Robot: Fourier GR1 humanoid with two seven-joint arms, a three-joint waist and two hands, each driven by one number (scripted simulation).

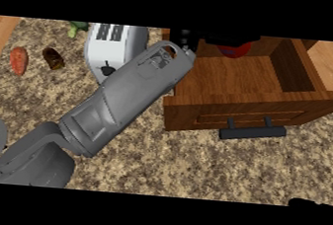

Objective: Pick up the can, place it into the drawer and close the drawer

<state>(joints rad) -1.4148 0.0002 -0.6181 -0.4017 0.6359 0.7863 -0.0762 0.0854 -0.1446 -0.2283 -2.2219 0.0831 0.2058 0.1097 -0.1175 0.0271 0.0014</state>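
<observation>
Nearest, at the lower right edge, a sliver of the right hand shows; I cannot tell how it is set. The left forearm runs up from the lower left, over the counter, to the drawer's back left corner.

The drawer stands pulled out, its dark handle facing the robot. At its far end sits the can, red, low inside against the back wall. The left hand is just beside or on it, dark against dark, so whether its fingers are round the can or off it cannot be told.

Likely risks: if the hand lets go with the can tilted, it may tip or roll. The forearm passes close to the toaster (pulling back wide could nudge it). Closing the drawer with the hand inside would jam it.

No brand, label or writing can be read on the can or toaster.
</observation>
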